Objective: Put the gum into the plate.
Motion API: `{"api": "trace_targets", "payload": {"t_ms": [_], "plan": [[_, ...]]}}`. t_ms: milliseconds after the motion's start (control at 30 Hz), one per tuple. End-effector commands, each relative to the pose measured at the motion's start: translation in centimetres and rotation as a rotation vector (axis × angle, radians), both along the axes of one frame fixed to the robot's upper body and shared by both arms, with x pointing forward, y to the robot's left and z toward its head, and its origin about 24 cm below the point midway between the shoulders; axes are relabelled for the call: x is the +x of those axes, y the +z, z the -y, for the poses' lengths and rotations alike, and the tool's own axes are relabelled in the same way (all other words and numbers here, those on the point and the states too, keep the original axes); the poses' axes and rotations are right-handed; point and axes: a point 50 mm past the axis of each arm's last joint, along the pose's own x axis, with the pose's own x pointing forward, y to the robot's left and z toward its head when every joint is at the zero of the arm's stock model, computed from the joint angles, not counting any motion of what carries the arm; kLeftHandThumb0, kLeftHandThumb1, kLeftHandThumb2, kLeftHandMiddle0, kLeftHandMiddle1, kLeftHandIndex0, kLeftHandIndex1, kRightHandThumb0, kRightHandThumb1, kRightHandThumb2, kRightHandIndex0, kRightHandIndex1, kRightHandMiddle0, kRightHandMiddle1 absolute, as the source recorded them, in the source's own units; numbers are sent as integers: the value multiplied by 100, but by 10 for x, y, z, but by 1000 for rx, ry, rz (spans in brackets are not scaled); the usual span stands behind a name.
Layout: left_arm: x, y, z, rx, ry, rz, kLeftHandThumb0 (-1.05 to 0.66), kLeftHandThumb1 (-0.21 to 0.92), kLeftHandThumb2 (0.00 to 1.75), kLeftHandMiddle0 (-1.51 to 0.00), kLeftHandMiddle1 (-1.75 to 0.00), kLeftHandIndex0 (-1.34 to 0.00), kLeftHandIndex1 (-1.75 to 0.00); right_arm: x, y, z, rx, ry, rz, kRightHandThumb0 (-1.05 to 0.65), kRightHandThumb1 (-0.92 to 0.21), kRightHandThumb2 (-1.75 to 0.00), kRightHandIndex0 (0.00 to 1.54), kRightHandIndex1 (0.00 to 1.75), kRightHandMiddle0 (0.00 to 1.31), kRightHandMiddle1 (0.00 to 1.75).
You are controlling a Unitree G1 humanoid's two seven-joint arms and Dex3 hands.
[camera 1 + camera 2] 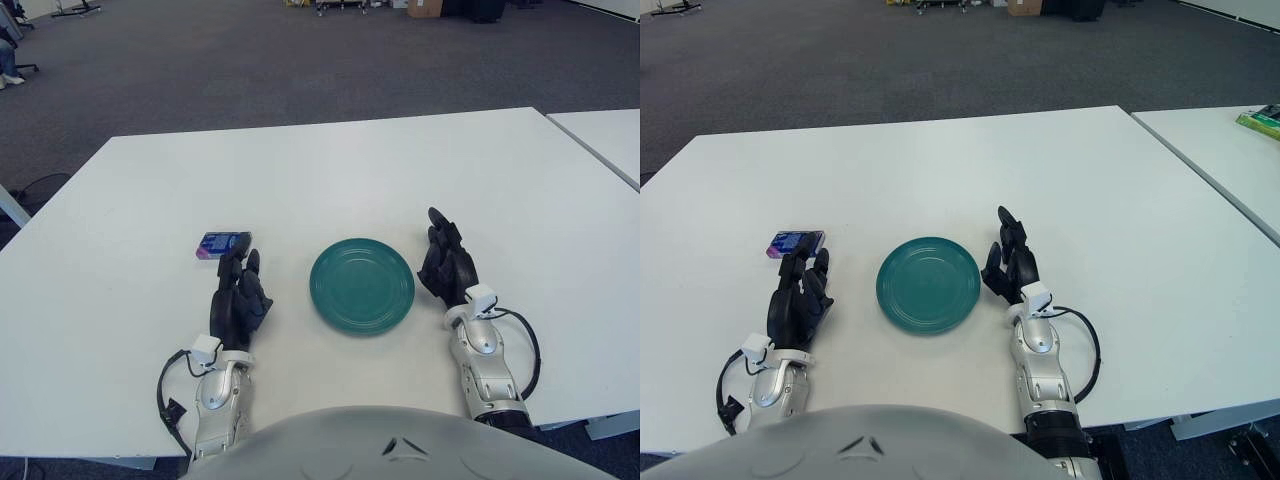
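A small blue and purple gum pack lies flat on the white table, left of a round teal plate that holds nothing. My left hand rests on the table just in front of the gum, fingertips almost at the pack, fingers relaxed and holding nothing. My right hand rests on the table at the plate's right rim, fingers extended and holding nothing. The gum also shows in the right eye view.
The white table stretches far ahead of both hands. A second white table stands to the right across a narrow gap, with a green object on it. Grey carpet lies beyond.
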Motion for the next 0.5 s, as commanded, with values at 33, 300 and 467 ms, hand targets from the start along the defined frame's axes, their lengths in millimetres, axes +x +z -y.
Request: {"api": "trace_targets", "payload": {"t_ms": [33, 300, 467], "plan": [[-8, -6, 4, -48, -8, -67, -75, 92, 87, -28, -1, 0, -70, -27, -42, -4, 18, 0, -264, -68, -92, -98, 9, 1, 0, 32], [12, 44, 11, -73, -29, 51, -75, 92, 86, -28, -1, 0, -74, -26, -42, -4, 18, 1, -261, -67, -92, -98, 10, 1, 0, 32], [35, 89, 0, -27, -36, 222, -78, 92, 85, -32, -2, 0, -76, -23, -43, -4, 14, 6, -262, -67, -92, -98, 9, 0, 0, 32]]}}
